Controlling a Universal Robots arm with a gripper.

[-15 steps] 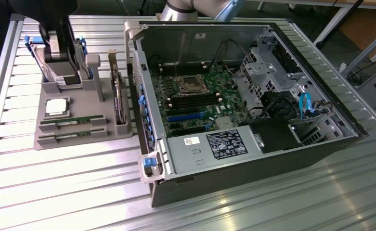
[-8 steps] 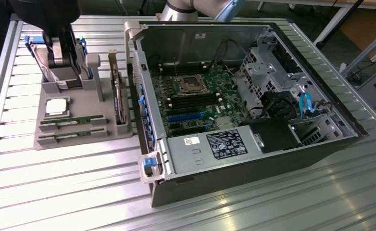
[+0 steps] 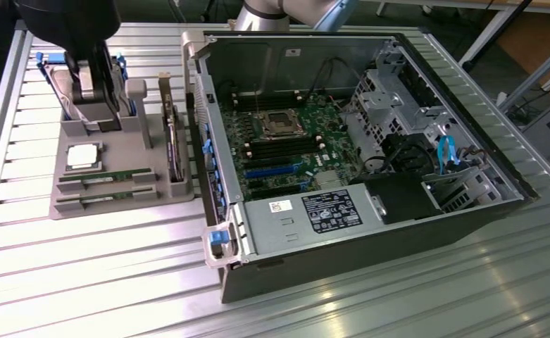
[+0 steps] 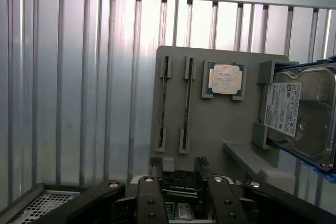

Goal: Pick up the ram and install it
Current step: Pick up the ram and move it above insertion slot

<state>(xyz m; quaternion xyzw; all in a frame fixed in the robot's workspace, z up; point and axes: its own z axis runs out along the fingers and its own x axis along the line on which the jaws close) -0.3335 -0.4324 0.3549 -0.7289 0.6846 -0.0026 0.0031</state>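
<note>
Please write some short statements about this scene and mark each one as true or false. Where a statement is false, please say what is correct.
1. Both ram sticks sit in slots on the grey holder. True.
2. The hand holds a ram stick. False: the hand is open and holds nothing.
3. The CPU chip lies on the grey holder, next to the ram sticks. True.
4. The hard drive is mounted inside the computer case. False: it stands on the grey holder, outside the case.
5. The computer case is closed with a side panel. False: it lies open, and the motherboard shows.
</note>
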